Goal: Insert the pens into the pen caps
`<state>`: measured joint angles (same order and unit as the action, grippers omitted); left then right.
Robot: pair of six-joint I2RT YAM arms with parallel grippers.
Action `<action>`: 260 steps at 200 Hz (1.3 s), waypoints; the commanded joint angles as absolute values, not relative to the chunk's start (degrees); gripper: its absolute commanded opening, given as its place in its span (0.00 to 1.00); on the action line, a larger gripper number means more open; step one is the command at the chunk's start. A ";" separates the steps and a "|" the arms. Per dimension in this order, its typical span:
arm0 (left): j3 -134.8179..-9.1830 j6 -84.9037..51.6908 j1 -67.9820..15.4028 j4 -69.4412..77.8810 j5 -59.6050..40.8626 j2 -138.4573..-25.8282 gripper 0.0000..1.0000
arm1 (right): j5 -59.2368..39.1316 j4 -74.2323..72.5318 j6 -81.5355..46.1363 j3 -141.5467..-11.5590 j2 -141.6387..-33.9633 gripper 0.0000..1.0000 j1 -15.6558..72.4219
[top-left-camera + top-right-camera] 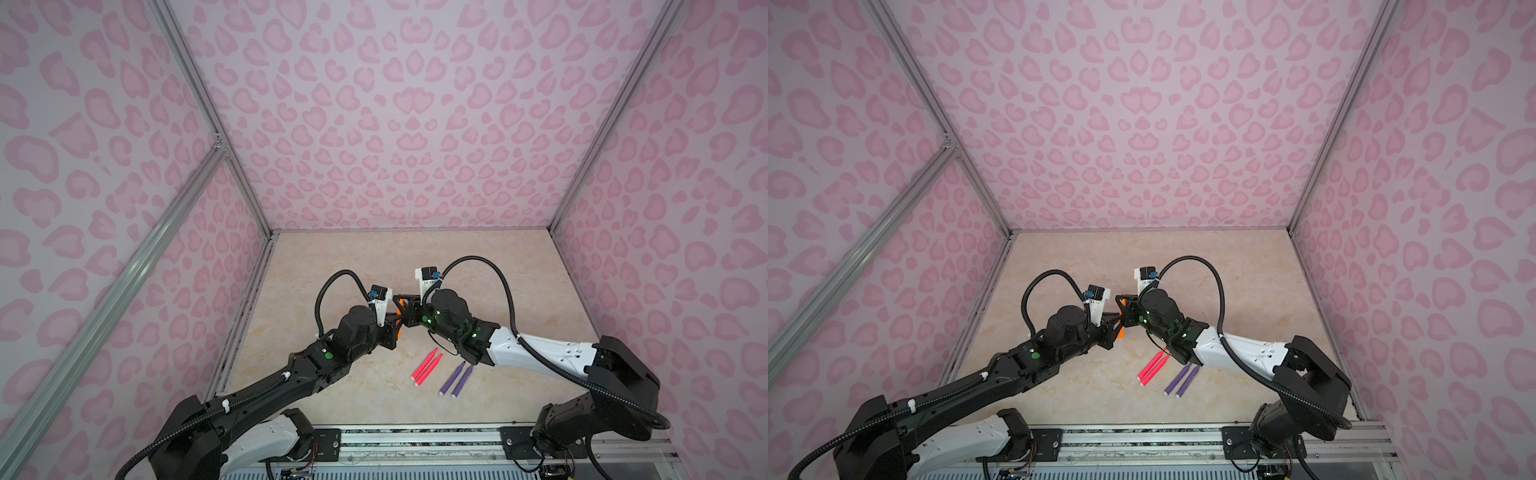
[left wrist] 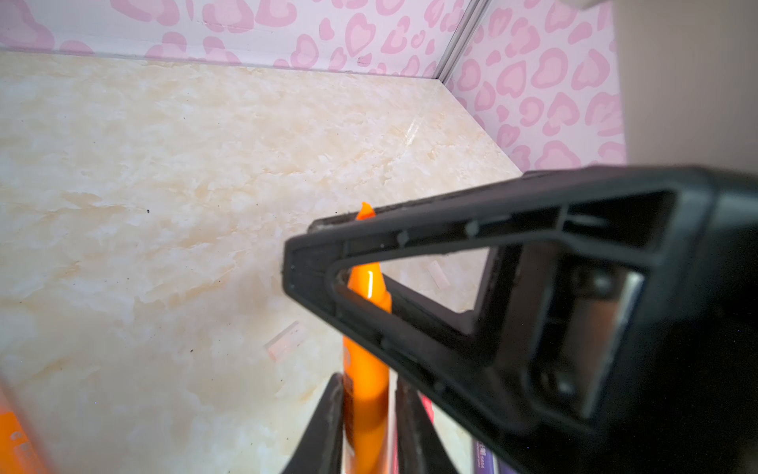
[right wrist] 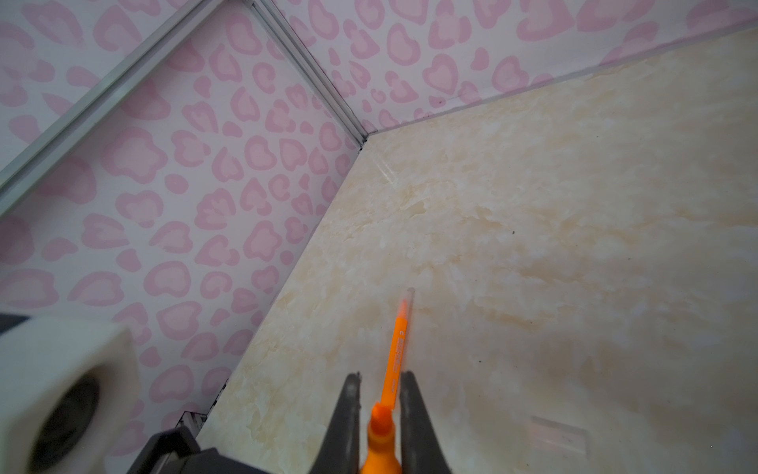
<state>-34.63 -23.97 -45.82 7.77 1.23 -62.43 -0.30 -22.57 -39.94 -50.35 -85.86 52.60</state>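
Note:
An orange pen (image 2: 366, 394) is held above the table between both grippers in both top views (image 1: 399, 331) (image 1: 1121, 331). My left gripper (image 2: 369, 379) stands round its barrel, with a thin gap at one finger. My right gripper (image 3: 380, 375) is shut on the same pen near its pointed tip (image 3: 380, 427). One right finger (image 2: 451, 230) crosses the pen in the left wrist view. Another orange pen (image 3: 397, 353) lies on the table with a clear cap (image 3: 408, 299) over its tip. Two pink-red pens (image 1: 426, 368) and two purple pens (image 1: 456, 379) lie side by side.
Loose clear pen caps lie on the beige table (image 1: 498, 266): two in the left wrist view (image 2: 285, 340) (image 2: 437, 273) and one in the right wrist view (image 3: 558, 435). Pink-patterned walls (image 1: 395, 124) close in the back and sides. A metal rail (image 1: 415, 440) runs along the front edge.

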 commanded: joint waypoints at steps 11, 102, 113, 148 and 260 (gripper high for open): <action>-34.89 -23.60 -45.86 9.40 0.24 -62.40 0.29 | -1.23 -23.70 -40.45 -50.30 -86.10 0.00 53.30; -33.62 -23.75 -45.80 9.73 2.38 -60.21 0.29 | -2.05 -23.90 -41.75 -50.06 -85.45 0.00 54.36; -33.52 -23.73 -45.84 9.76 2.34 -60.12 0.28 | -2.19 -24.27 -42.05 -49.74 -85.48 0.00 54.51; -33.42 -23.73 -45.86 9.46 3.04 -59.62 0.15 | -2.55 -24.03 -42.30 -50.16 -85.61 0.00 54.90; -33.46 -35.10 -38.11 -1.96 17.36 -59.82 0.03 | 6.37 -21.53 -41.13 -44.59 -80.56 0.73 50.76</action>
